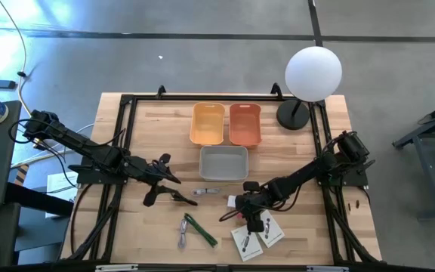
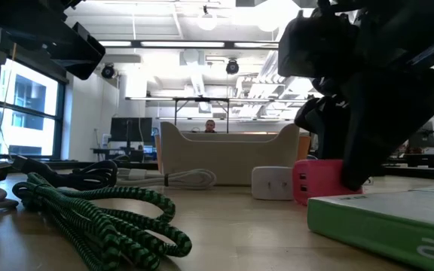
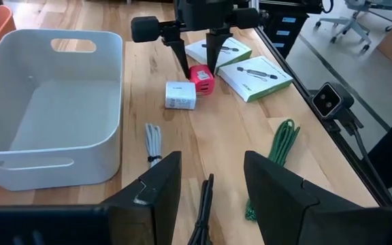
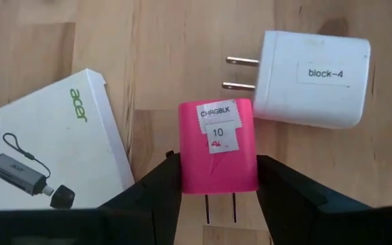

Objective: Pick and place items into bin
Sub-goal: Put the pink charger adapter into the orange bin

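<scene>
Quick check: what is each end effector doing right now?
Left end effector: open, empty, above a black cable.
Right end effector: fingers around the pink charger block, closing on it.

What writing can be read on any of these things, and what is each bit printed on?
"block-4": label on the white charger block.
"CHRGBLK" and "10": sticker on the pink charger block, which sits between the right gripper's fingers.
"acer": white adapter box.
A small red mark under the "10" is too small to read.
Lettering on the second white box is too small to read.

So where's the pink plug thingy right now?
The pink charger sits on the table between the right gripper's fingers, next to the white charger and the white Acer box, in front of the grey bin.
</scene>
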